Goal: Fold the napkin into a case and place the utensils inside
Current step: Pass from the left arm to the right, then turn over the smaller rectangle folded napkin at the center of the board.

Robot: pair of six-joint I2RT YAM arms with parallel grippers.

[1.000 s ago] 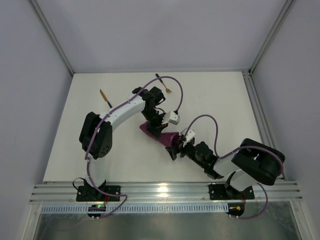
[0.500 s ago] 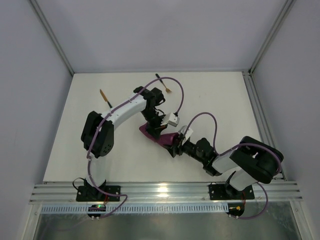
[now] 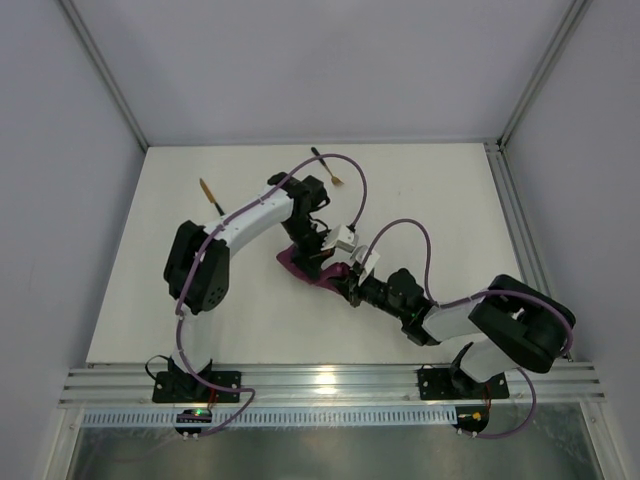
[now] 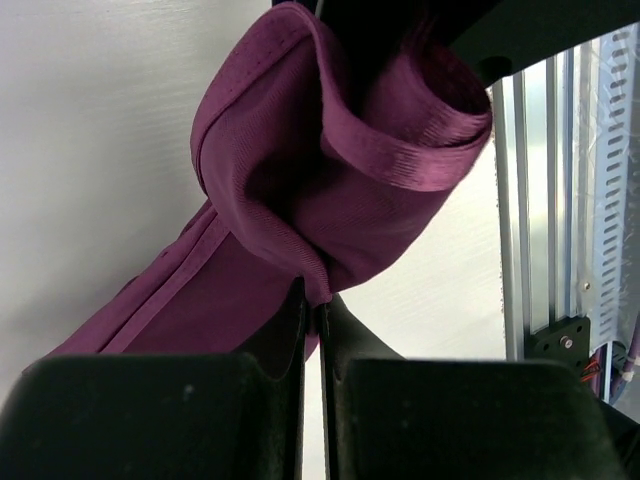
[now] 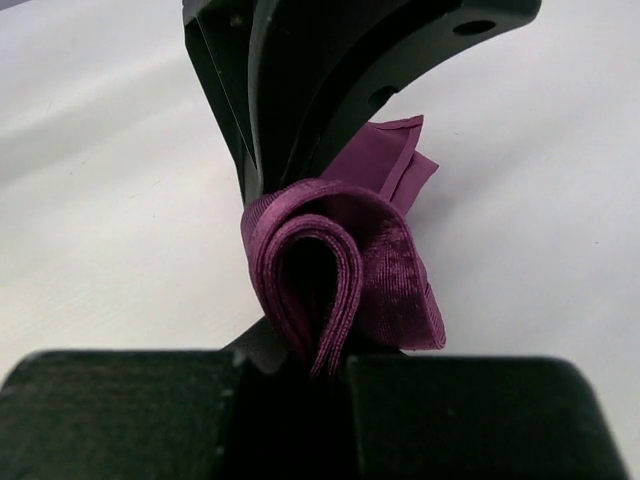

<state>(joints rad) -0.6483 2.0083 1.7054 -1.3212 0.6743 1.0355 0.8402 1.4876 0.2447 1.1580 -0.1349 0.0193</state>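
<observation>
The left fingers (image 4: pixel 285 340) are clenched on an edge of the bunched napkin (image 4: pixel 300 180). The right fingers (image 5: pixel 450 400) grasp its rolled folds opposite.

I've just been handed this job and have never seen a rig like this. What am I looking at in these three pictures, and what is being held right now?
The wide picture looks down from above and behind two robot arms bolted at the near edge of a white table: the left arm is on the left and the right arm on the right. The other two pictures each come from a camera on a wrist, looking along that arm's own two fingers. The left gripper is shut on the magenta napkin, which is bunched up between the arms. The right gripper is shut on a rolled fold of the same cloth. Two utensils lie on the table, held by neither gripper: one at the far left, the other near the left arm's wrist.
</observation>
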